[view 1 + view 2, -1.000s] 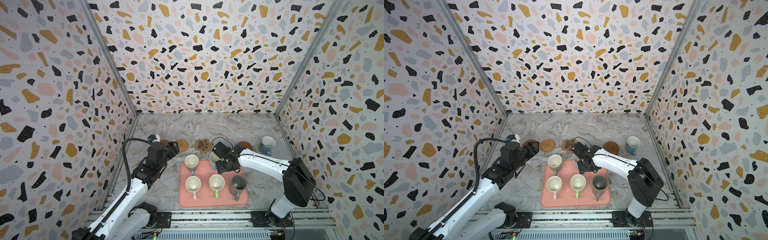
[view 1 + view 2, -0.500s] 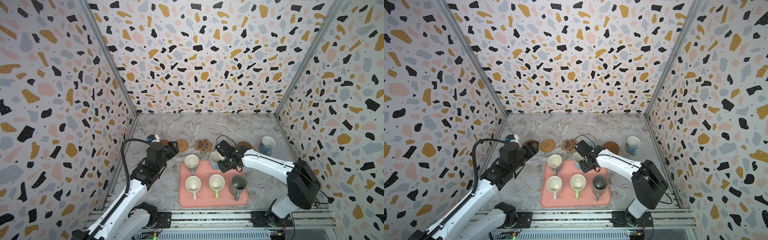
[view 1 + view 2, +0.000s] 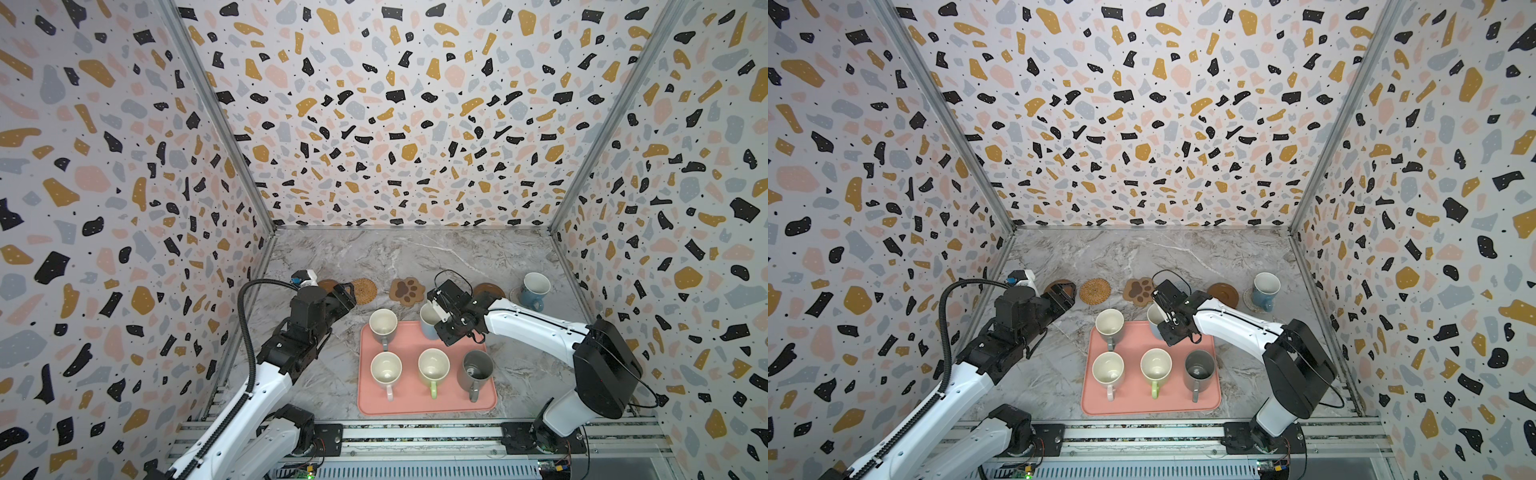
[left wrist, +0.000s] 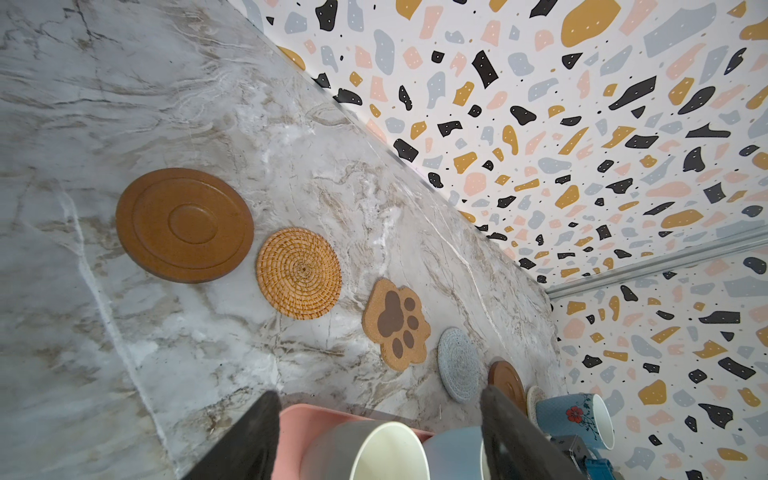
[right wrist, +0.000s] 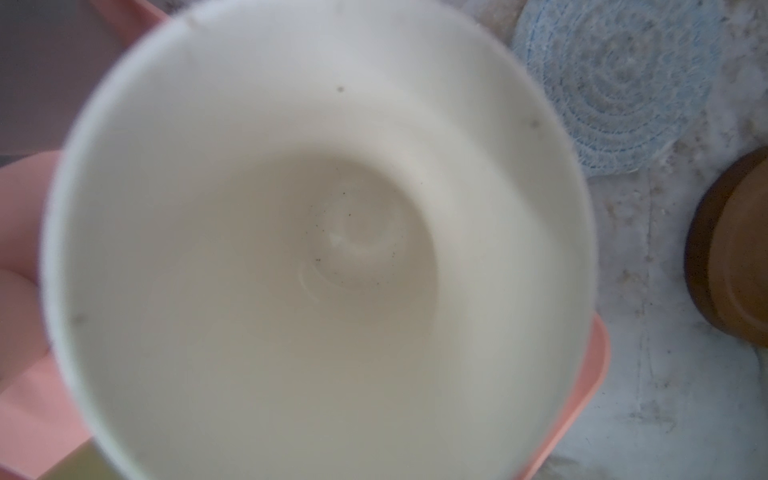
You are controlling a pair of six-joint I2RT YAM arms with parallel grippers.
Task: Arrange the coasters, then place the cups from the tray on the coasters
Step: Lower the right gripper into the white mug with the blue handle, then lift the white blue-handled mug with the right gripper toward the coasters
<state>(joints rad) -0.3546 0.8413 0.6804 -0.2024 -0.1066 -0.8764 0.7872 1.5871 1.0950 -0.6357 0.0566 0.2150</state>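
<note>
**Tabletop stock**

Salmon tray (image 3: 490, 399): lower centre of frame.
Left gripper (image 4: 379, 395): jaws apart, empty, upper left of tray.
Right gripper (image 3: 436, 311): over light blue mug (image 3: 427, 328) at tray's upper edge; grip cannot be told.
Coaster row (image 3: 407, 291): just above tray.

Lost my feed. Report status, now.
Left gripper open, empty. Right gripper at light blue mug rim, grip unconfirmed. Mug at far edge of tray. Grey-blue coaster just beyond, bare; nothing blocking.
</note>
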